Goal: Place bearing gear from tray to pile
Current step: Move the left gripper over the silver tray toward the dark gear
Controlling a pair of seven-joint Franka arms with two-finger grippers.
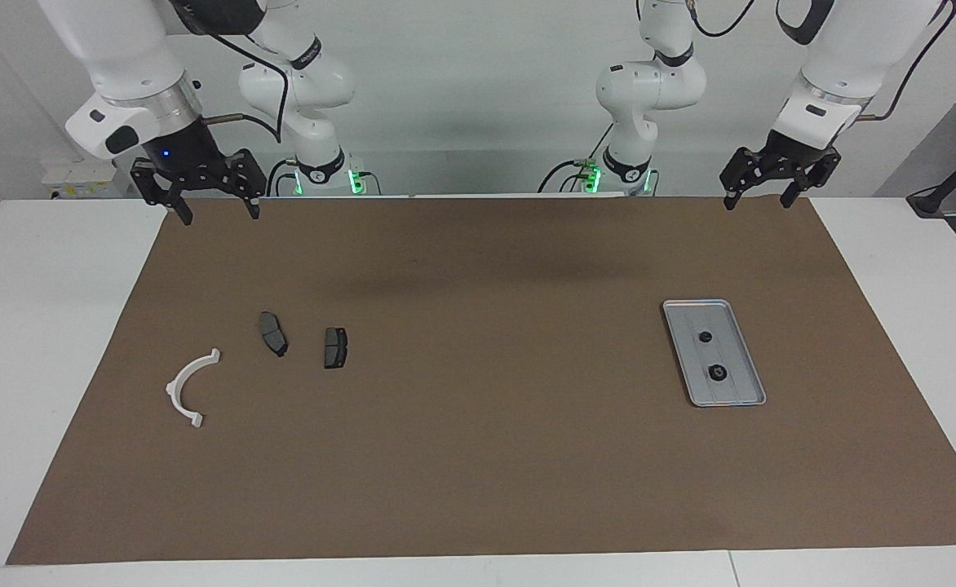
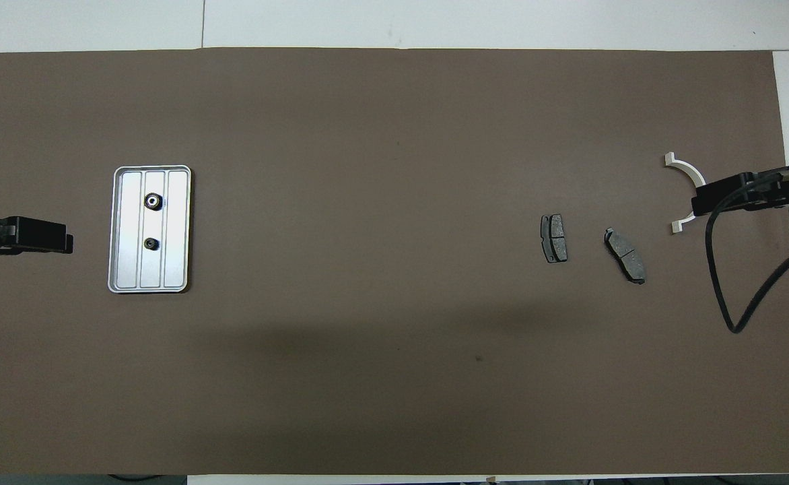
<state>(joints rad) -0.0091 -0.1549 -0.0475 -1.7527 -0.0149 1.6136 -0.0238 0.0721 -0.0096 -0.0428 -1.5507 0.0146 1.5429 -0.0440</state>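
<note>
The silver tray (image 1: 741, 363) (image 2: 178, 229) lies toward the left arm's end of the table. Two small dark bearing gears rest in it, one nearer to the robots (image 1: 705, 336) (image 2: 151, 244) and one farther (image 1: 718, 373) (image 2: 153, 200). The pile lies toward the right arm's end: a white half-ring bracket (image 1: 192, 387) (image 2: 685, 172) and two dark grey pads (image 1: 272, 333) (image 1: 335, 347) (image 2: 554, 238) (image 2: 625, 255). My left gripper (image 1: 759, 202) (image 2: 63, 242) hangs open and empty over the tray's end of the mat. My right gripper (image 1: 220, 214) (image 2: 701, 201) also hangs open and empty, over the pile's end.
A brown mat (image 1: 478, 456) covers most of the white table (image 1: 37, 326). A black cable (image 2: 721, 269) loops down from the right arm. In the overhead view the right gripper hides the middle of the bracket.
</note>
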